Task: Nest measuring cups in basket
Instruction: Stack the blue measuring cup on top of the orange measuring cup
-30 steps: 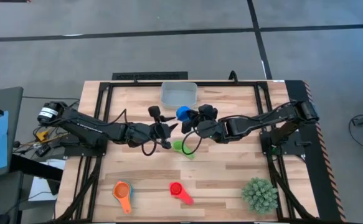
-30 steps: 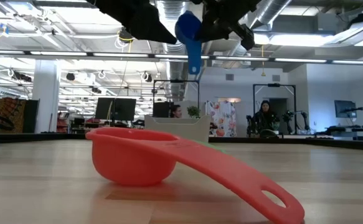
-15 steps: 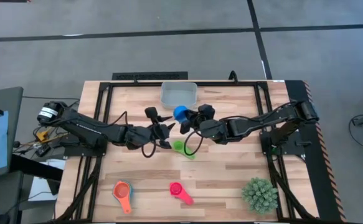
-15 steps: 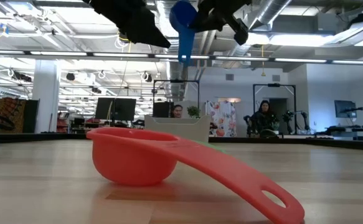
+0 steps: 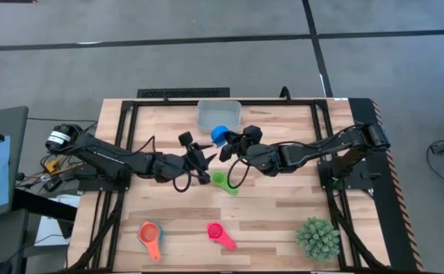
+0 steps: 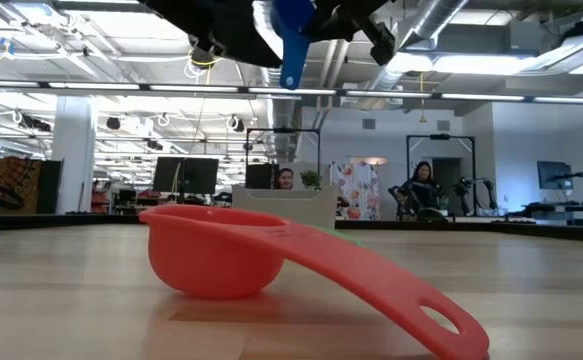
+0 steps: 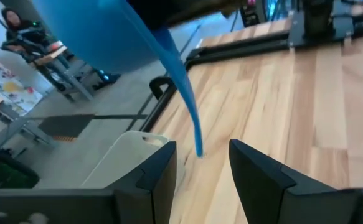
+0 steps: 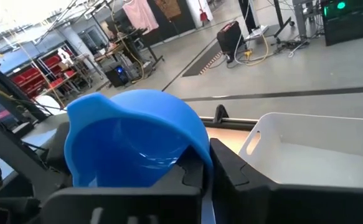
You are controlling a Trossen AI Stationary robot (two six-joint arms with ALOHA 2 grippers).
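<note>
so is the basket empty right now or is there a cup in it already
Empty. The right wrist view shows the basket with a bare pale floor; the blue cup is clamped in the right gripper, in the air beside it.

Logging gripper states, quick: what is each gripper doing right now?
Left gripper: open, holding nothing.
Right gripper: shut on the blue round plastic measuring cup, raised near the pale grey-blue rectangular plastic basket.

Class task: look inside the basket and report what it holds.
The basket shows only bare pale floor inside; no cups. The blue cup, gripped by the right gripper, hides its near corner.
</note>
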